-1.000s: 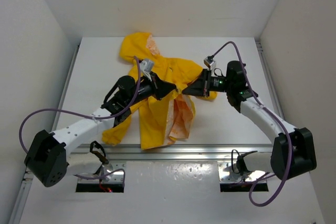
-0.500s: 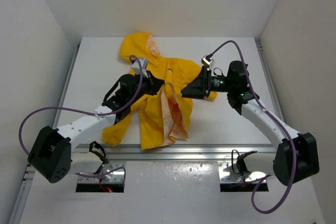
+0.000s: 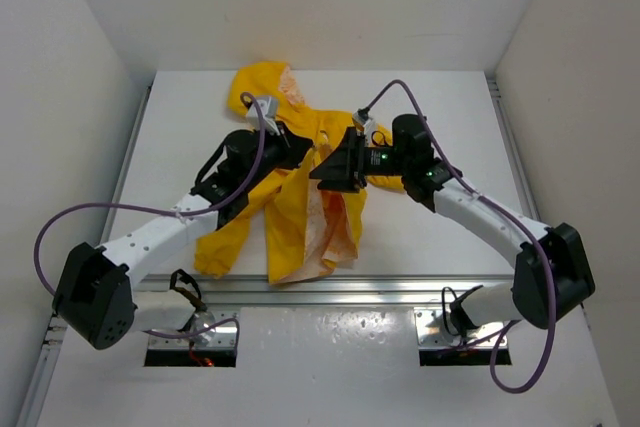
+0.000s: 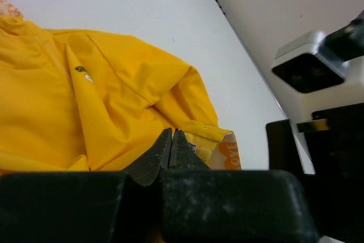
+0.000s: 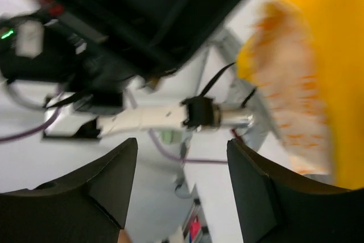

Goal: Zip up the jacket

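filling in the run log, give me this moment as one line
jacket: front open, unzipped | left end effector: shut, hold on jacket unclear | right end effector: open, empty

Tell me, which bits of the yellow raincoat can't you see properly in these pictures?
- Zipper, top view: the left gripper and right gripper sit over the front of the jacket, and the zipper's teeth are too small to find.
- Left wrist view: the shut fingers hide whether any cloth is pinched between them.
- Right wrist view: blur smears the cream lining, so its orange print is unreadable.
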`<state>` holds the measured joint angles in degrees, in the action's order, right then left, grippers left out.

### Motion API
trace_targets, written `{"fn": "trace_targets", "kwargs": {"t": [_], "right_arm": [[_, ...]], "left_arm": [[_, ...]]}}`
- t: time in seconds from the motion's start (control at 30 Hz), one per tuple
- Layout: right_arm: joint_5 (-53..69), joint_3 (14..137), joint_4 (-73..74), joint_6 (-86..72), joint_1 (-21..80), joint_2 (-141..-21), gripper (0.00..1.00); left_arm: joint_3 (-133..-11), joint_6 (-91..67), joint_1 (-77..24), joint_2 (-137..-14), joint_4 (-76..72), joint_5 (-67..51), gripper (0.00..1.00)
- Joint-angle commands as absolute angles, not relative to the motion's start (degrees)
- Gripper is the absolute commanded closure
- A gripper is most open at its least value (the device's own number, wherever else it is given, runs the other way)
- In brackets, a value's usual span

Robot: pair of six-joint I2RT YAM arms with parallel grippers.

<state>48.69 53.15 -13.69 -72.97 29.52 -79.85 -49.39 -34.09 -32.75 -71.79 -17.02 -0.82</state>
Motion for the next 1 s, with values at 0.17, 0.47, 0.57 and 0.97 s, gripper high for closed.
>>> {"fn": "trace_targets", "kwargs": {"t": [0.17, 0.47, 0.57, 0.97], "right_arm": [[33.8, 50.5, -9.6, -68.5, 27.5, -78.5, 0.36], [30.9, 52.0, -21.8, -70.8, 28.7, -82.5, 0.36], [31.3, 52.7, -24.9, -71.5, 28.7, -83.4, 0.38], [30.9, 53.2, -22.0, -65.0, 29.9, -84.2, 0.81]], "left_arm": [[-52.8, -38.0, -31.9, -67.2, -14.9, -2.6, 1.00], [-52.8, -39.7, -33.7, -66.0, -12.8, -2.6, 1.00], [-52.3, -40.2, -33.8, -66.0, -12.7, -2.6, 1.00], [-52.3, -40.3, -33.8, -66.0, -13.9, -4.7, 1.00]]}}
